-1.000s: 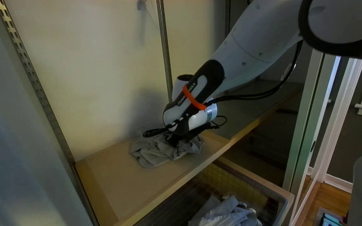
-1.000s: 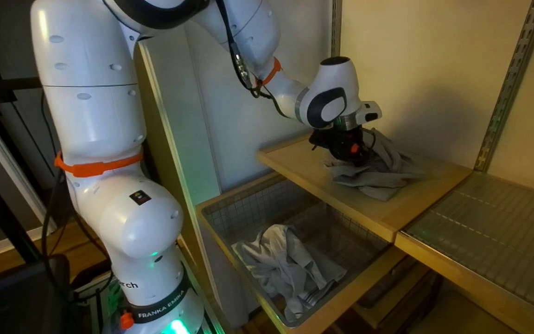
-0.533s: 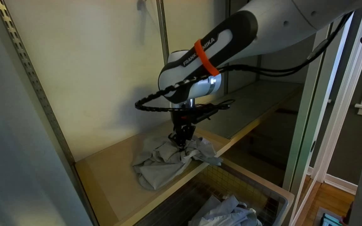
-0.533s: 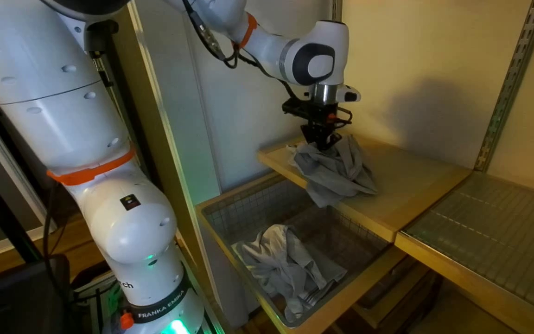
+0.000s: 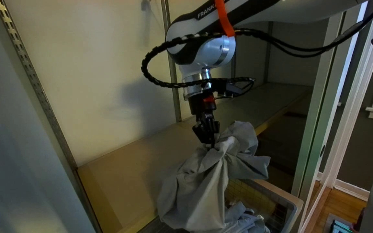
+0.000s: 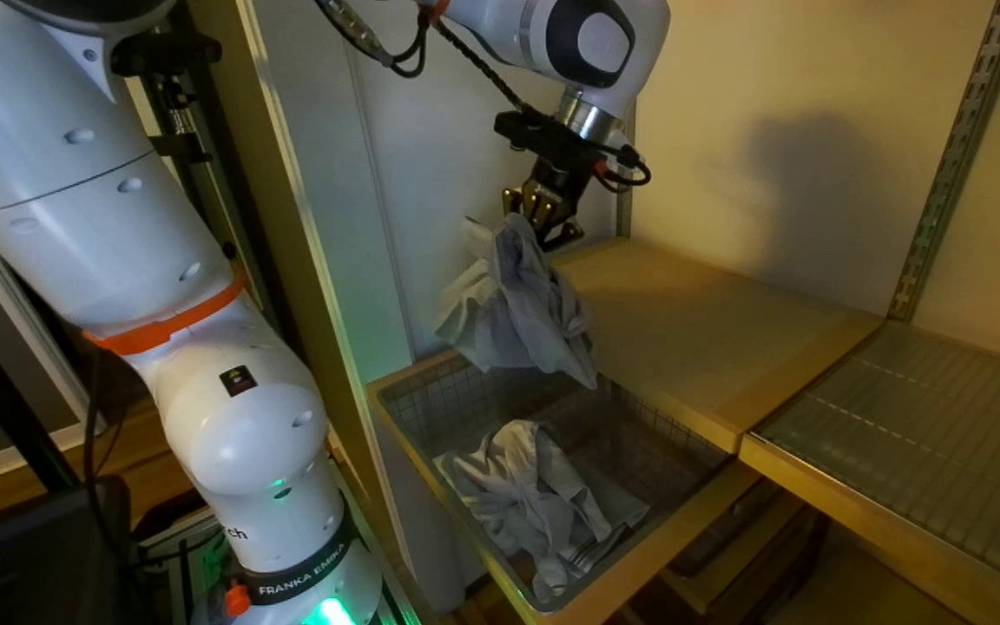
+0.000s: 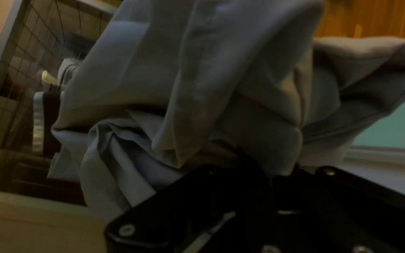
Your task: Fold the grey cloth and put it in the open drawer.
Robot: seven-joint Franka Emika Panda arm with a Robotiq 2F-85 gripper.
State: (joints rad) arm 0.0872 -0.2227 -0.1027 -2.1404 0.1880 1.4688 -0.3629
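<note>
The grey cloth [image 5: 202, 187] hangs bunched and crumpled from my gripper [image 5: 211, 145]. It also hangs clear of the shelf in an exterior view [image 6: 522, 304], over the far part of the open wire drawer [image 6: 656, 549]. My gripper [image 6: 543, 233] is shut on the upper part of the cloth. In the wrist view the cloth [image 7: 188, 77] fills most of the picture, and the dark fingers [image 7: 271, 172] pinch it; the fingertips are buried in folds. The drawer's rim also shows in an exterior view [image 5: 278, 190], partly behind the cloth.
Another crumpled light grey cloth [image 6: 535, 499] lies in the drawer. A wooden shelf [image 6: 708, 347] stands beside and above the drawer, and a wire-glass shelf [image 6: 925, 443] adjoins it. A pale upright panel [image 6: 378, 217] stands close behind the gripper. The back wall [image 5: 108, 81] borders the shelf.
My gripper has risen from the shelf with the grey cloth and moved off its edge to over the drawer. The cloth lay bunched on the shelf before. The drawer has not moved.
</note>
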